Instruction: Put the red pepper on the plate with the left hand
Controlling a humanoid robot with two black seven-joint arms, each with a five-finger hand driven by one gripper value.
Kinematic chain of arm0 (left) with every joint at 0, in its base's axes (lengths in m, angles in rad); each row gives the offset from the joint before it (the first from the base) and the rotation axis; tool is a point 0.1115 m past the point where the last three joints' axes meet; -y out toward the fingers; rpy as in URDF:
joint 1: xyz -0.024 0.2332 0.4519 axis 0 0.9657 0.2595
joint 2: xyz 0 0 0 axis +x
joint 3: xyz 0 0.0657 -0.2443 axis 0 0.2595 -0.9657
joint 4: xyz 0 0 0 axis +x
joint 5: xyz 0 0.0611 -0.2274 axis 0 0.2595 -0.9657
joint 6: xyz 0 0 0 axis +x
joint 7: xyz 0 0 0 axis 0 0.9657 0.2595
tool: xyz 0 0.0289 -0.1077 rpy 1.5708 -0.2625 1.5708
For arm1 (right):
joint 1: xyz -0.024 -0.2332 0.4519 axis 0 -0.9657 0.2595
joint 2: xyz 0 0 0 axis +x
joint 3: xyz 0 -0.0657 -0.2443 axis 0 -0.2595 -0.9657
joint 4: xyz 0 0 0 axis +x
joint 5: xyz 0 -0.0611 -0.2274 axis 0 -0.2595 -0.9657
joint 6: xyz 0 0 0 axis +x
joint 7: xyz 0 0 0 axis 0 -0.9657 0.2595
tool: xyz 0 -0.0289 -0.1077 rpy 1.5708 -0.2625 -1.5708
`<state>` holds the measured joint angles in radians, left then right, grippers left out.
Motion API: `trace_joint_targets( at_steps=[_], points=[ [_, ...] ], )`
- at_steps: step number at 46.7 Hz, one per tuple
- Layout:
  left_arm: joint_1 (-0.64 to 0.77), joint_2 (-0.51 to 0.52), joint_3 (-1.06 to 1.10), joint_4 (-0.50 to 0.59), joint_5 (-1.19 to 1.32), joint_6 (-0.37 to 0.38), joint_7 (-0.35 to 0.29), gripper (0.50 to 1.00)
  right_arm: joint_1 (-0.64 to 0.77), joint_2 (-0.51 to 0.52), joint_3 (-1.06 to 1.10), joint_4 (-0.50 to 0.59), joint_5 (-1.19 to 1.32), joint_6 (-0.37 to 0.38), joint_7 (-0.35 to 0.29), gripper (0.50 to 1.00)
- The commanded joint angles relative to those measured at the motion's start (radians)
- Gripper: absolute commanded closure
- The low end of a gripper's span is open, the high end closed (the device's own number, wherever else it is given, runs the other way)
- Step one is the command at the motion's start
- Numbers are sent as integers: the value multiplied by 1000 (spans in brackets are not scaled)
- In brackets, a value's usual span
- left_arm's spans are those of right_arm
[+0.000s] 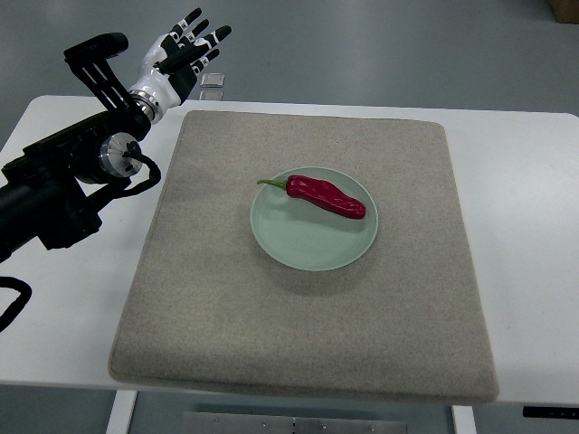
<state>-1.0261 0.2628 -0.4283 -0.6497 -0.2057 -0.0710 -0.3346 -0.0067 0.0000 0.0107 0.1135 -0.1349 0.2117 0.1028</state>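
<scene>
Spread across the white desk, a grey felt mat carries a pale green plate on which the red pepper is laid, while the left hand is held beyond the desk's far left corner, fingers released and empty.

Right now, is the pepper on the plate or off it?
On it: the pepper lies across the plate, the left hand open and away.

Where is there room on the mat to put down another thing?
The mat is bare all around the plate: the wide strip near the front edge, and both sides. The plate itself is taken by the pepper. The left hand is off past the mat's far left corner.
</scene>
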Motion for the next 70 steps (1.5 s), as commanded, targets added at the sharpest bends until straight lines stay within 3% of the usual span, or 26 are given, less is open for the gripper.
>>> trace_joint_targets(
  at_steps=[1,9,70],
  points=[
    [18,-2,-30,16,-3,-67,-1,510,1,0,0,0,0,0,0,572],
    [35,-2,-78,54,-3,-191,-3,510,1,0,0,0,0,0,0,572],
    [63,-8,-86,68,8,-185,-3,508,-1,0,-3,12,-9,12,0,572]
  ],
)
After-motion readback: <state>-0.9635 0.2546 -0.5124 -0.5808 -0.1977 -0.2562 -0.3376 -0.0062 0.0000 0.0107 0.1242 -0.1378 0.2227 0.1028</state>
